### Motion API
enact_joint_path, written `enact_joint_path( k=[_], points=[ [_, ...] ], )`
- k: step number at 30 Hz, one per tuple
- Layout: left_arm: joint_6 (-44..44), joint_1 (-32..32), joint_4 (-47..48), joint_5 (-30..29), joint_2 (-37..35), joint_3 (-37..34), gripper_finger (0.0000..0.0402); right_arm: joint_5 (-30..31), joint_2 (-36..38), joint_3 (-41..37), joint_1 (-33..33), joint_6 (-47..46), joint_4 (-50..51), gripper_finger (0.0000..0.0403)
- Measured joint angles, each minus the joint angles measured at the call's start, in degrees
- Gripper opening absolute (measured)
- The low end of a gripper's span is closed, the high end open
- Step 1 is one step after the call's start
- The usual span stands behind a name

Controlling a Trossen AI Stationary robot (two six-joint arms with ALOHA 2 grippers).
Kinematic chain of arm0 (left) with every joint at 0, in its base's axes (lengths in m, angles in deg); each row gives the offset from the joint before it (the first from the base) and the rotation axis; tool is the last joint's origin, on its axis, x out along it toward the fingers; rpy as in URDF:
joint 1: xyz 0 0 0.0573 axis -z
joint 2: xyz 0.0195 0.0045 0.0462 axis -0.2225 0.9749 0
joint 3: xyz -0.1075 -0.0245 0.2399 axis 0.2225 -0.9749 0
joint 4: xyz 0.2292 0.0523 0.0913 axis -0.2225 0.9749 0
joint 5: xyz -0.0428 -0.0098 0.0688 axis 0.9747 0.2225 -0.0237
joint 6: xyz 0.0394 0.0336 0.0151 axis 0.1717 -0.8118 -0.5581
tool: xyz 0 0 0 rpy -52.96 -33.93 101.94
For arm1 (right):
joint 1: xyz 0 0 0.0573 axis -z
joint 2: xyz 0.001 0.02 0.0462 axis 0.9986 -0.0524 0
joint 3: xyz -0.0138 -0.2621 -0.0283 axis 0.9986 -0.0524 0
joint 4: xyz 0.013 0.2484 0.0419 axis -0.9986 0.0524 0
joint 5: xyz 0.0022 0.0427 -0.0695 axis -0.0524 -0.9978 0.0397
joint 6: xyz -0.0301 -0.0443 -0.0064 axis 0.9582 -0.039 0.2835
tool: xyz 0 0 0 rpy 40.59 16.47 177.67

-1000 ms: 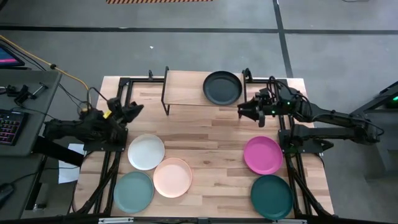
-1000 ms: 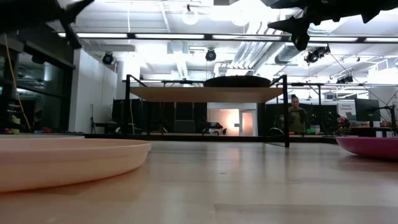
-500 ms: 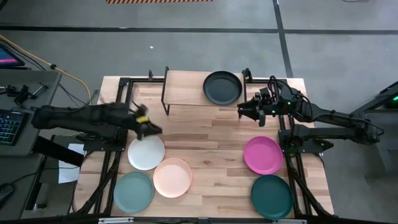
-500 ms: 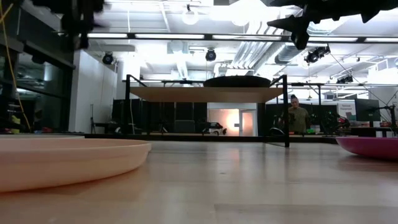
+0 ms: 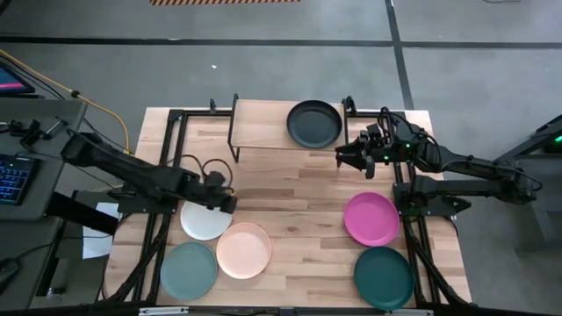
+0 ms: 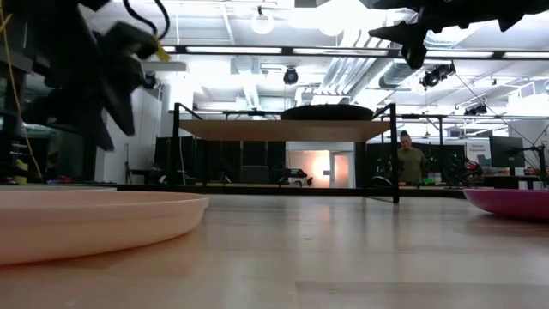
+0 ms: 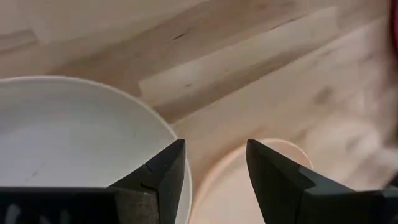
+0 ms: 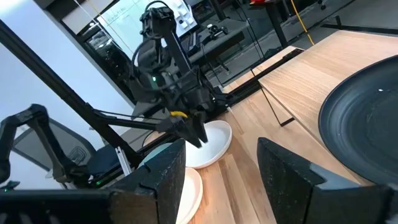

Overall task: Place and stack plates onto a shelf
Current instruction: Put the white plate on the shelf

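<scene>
The shelf (image 5: 285,123) stands along the table's (image 5: 290,189) far edge, about midway. One plate (image 5: 314,124) lies on the shelf's right half. Near the front left corner three plates cluster: one (image 5: 204,220) farthest from the front edge, another (image 5: 243,250) just right of and before it, a third (image 5: 188,270) nearest the corner. Toward the front right corner, one plate (image 5: 370,219) lies behind another (image 5: 384,276). The left gripper (image 5: 226,198) hangs over the left cluster's rear plate; the right gripper (image 5: 341,156) is just right of the shelf.

Black plate (image 5: 314,124), white plate (image 5: 203,221)
</scene>
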Motion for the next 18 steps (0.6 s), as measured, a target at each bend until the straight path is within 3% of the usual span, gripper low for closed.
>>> enact_joint_path(
  k=[18],
  points=[
    [4.64,1.12,-5.86,-1.58,17.41,0.08,0.0158,0.02,0.01,0.0,0.0,2.01,1.73,0.0181]
  ],
)
